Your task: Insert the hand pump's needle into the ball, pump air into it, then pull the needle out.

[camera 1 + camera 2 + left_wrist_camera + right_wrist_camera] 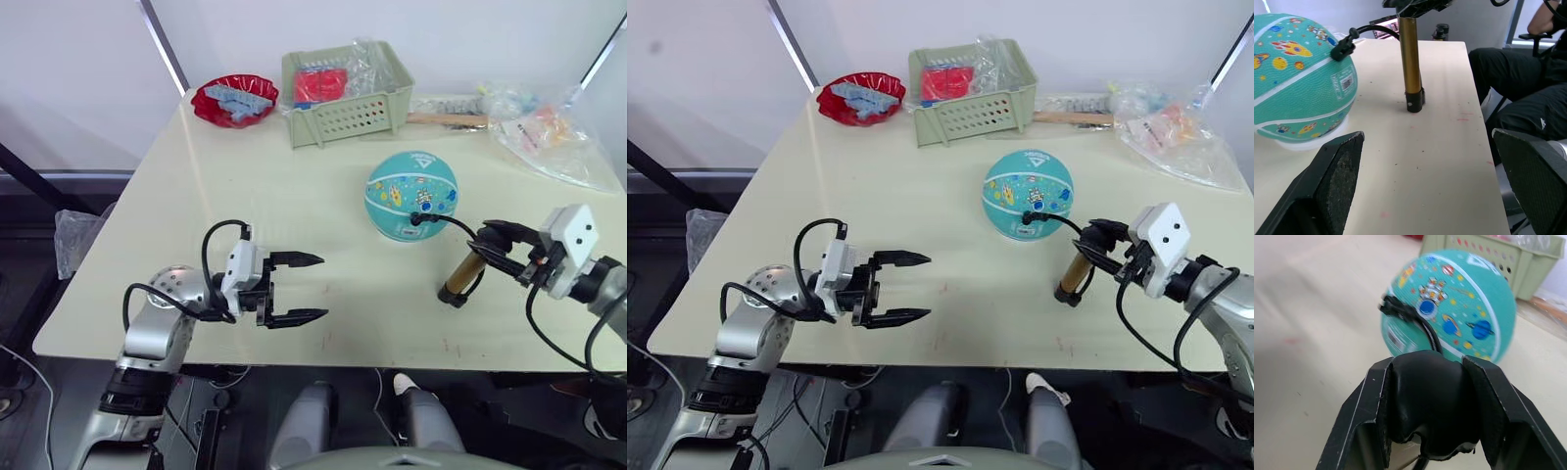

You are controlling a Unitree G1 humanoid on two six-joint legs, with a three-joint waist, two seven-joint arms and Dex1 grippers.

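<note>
So the ball is sitting on the cream table, a bit right of middle, teal with the little cartoon prints all over it. The hand pump stands nearly upright just at the ball's 5 o'clock, bottom cap on the tabletop, close to the ball but its body isn't touching it. The thin black hose loops from the bottom of the pump up and over to the ball and its end fitting is pressed against the ball's surface; the needle itself I can't make out, too small.

The right gripper is clamped around the pump's black handle at the top. The left gripper is over at the table's near edge, roughly 8 o'clock from the ball and well apart from it, fingers spread wide with nothing in them.

At the far side there's a green basket, a red bowl at its 9 o'clock, and some plastic bags at the far right corner.
</note>
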